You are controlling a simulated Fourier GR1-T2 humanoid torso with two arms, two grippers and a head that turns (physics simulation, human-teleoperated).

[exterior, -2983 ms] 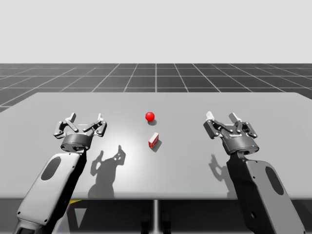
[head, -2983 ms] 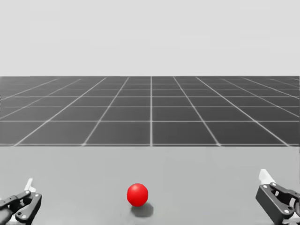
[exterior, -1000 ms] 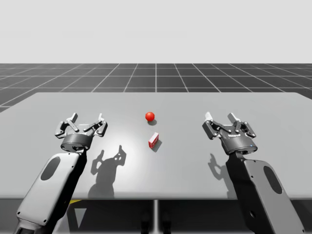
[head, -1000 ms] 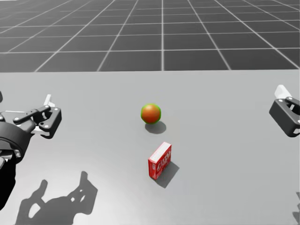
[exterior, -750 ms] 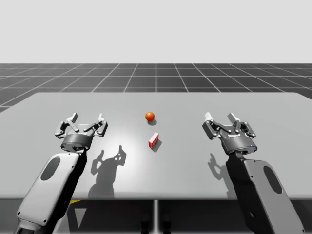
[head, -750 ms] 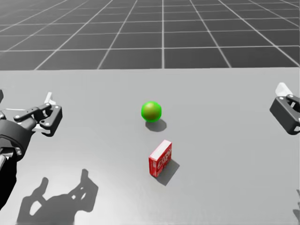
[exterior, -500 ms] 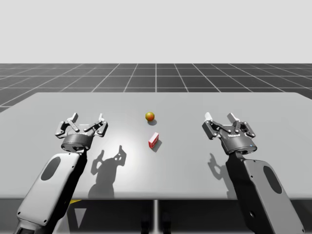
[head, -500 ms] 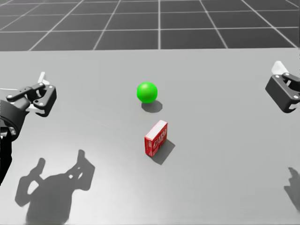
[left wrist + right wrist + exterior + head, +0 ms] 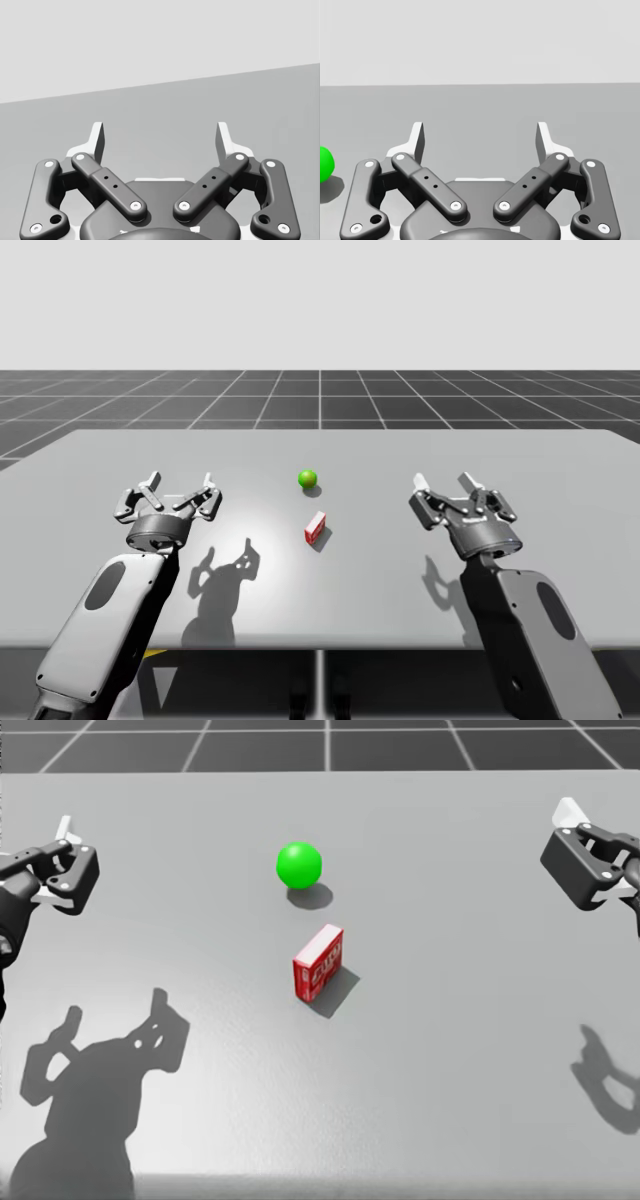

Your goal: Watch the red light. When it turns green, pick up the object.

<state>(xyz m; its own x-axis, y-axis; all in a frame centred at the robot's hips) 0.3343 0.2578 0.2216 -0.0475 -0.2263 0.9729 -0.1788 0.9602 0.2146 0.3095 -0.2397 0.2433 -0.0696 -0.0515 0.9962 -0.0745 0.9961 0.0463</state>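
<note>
1. Bright, even light throughout, with a pale blank backdrop (image 9: 320, 300).
2. A soft glare patch lies on the bench (image 9: 560, 470) between my left gripper (image 9: 170, 490) and the red box (image 9: 315, 528).
3. Dark gripper shadows fall toward the bench's near edge.

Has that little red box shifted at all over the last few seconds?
No. In the fixed high view, the red box sits on the same spot of the table as before, with the same small gap to the green ball behind it.
</note>
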